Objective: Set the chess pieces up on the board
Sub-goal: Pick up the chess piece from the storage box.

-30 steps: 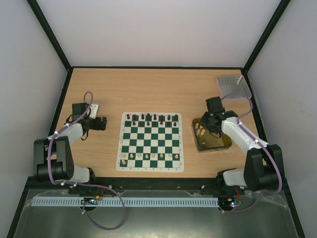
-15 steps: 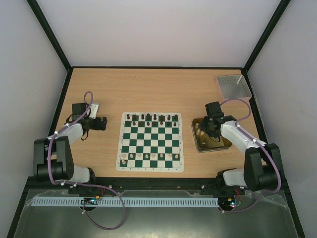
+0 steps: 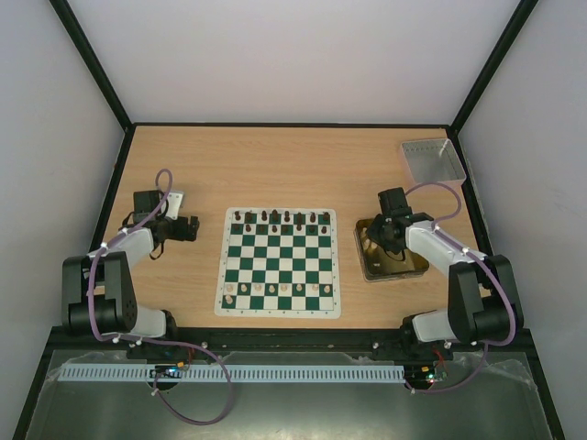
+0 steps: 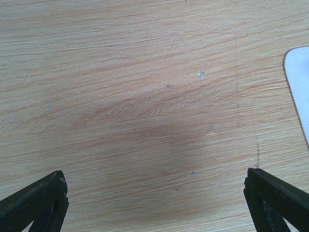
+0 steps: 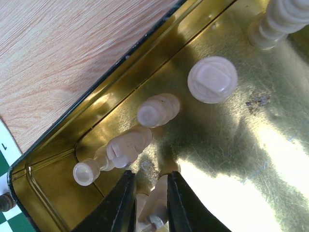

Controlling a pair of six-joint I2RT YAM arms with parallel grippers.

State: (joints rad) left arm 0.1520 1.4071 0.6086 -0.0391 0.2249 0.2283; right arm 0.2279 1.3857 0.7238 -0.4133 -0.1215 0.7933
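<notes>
The green and white board (image 3: 279,261) lies mid-table. Dark chess pieces (image 3: 280,216) line its far row and cream pieces (image 3: 272,288) its near row. My right gripper (image 3: 383,234) is down inside the gold tin (image 3: 411,266). In the right wrist view its fingers (image 5: 124,193) are nearly together on a cream piece (image 5: 154,208) at the gripper (image 5: 150,176). Other cream pieces (image 5: 157,111) stand or lie in the tin beside it. My left gripper (image 3: 193,226) is open and empty over bare wood (image 4: 157,181), left of the board's white border (image 4: 299,82).
A grey square tray (image 3: 433,160) sits at the far right corner. The tin's wall (image 5: 53,188) is close to the right gripper's left finger. A round-topped cream piece (image 5: 212,79) and a tall one (image 5: 275,21) stand farther in the tin.
My right gripper has moved down into the tin, covering the cream pieces there in the top view. The left arm has not moved.
</notes>
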